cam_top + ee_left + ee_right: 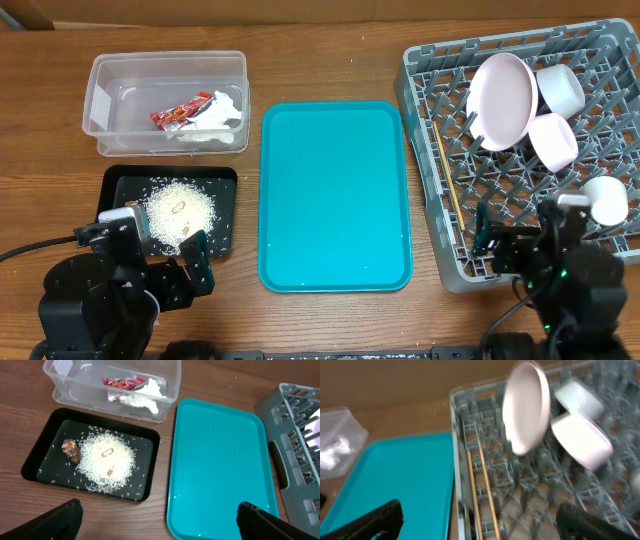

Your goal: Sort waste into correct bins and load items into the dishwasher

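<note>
Red wrapper (pixel 175 115) and napkin (pixel 222 118) lie in the far-left clear tub (pixel 110 90), rice (pixel 180 208) in the near-left black tray (pixel 225 185). Plate (pixel 502 100), bowls (pixel 553 140) and chopsticks (pixel 447 175) sit in the right dish rack (pixel 425 70). My left fingers (pixel 60 520) and right fingers (pixel 370 522) stand apart, empty. Sorting seems finished to me; only parking remains.

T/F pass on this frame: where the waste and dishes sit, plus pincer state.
1. The red wrapper lies in the clear tub. True.
2. The rice is piled in the clear tub. False: it sits in the black tray.
3. The plate stands on edge in the grey rack. True.
4. The chopsticks lie in the black tray. False: they lie inside the grey rack, along its left side.
5. The left pincer grips the napkin. False: it is open and empty, and the napkin is in the clear tub.
</note>
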Available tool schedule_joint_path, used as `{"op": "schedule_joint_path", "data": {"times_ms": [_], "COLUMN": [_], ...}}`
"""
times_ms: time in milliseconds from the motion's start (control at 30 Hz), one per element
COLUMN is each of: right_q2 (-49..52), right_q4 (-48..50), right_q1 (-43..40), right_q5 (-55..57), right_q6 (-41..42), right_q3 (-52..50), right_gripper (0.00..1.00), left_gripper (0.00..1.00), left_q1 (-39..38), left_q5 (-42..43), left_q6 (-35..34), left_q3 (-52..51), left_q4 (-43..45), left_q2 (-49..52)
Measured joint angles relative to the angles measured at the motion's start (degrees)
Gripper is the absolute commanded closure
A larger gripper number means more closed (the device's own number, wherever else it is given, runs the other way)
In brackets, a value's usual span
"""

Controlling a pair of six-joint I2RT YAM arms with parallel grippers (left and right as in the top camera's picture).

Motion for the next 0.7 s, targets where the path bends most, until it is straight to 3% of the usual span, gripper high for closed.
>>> {"op": "schedule_joint_path", "data": {"times_ms": [367, 700], "right_q2": [-20.0, -23.5], "right_q4": [25.1, 41.6], "right_q1": [1.4, 1.1], "right_q5": [-1.7, -2.2], "right_q6": [0.0, 0.0], "right_q3": [-26.7, -35.1], "right_gripper": [0.00, 0.00], "left_gripper": [0.00, 0.00], "left_q1": [0.0, 0.0], "left_q5": [0.0, 0.0], "left_q6": [0.0, 0.0], "left_q3": [-0.2, -0.2], "left_q4": [0.0, 0.0], "left_q2": [0.0, 0.0]}}
